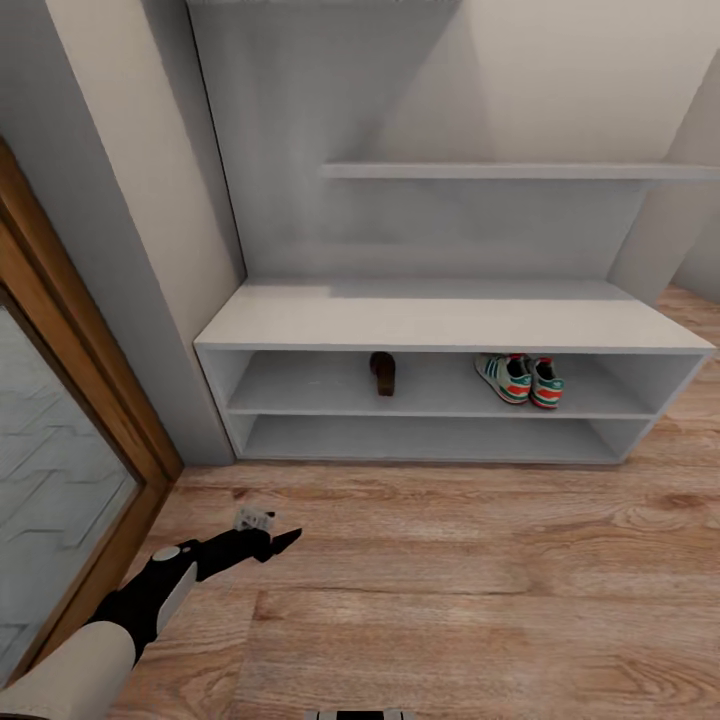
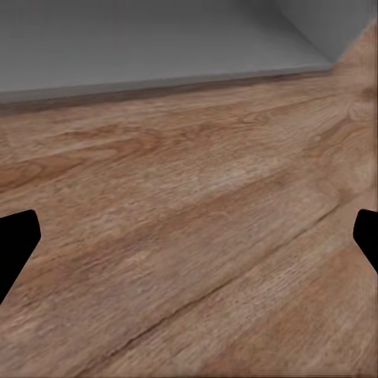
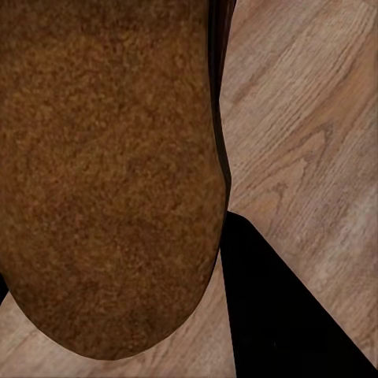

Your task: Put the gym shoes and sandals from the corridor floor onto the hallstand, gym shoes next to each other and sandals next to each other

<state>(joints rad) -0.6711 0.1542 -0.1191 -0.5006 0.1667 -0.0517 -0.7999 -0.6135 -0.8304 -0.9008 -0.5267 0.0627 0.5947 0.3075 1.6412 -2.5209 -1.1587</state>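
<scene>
home corridor | white shoe rack (image 1: 330,322) | wood-plank floor (image 1: 480,590)

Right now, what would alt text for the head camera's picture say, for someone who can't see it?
A white hallstand holds two gym shoes side by side and one sandal on its upper low shelf. The left gripper hovers over the corridor floor.

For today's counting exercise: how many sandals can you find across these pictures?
2. One sandal stands on the rack's upper shelf, left of the gym shoes. The second sandal shows sole-first at the right hand.
</scene>
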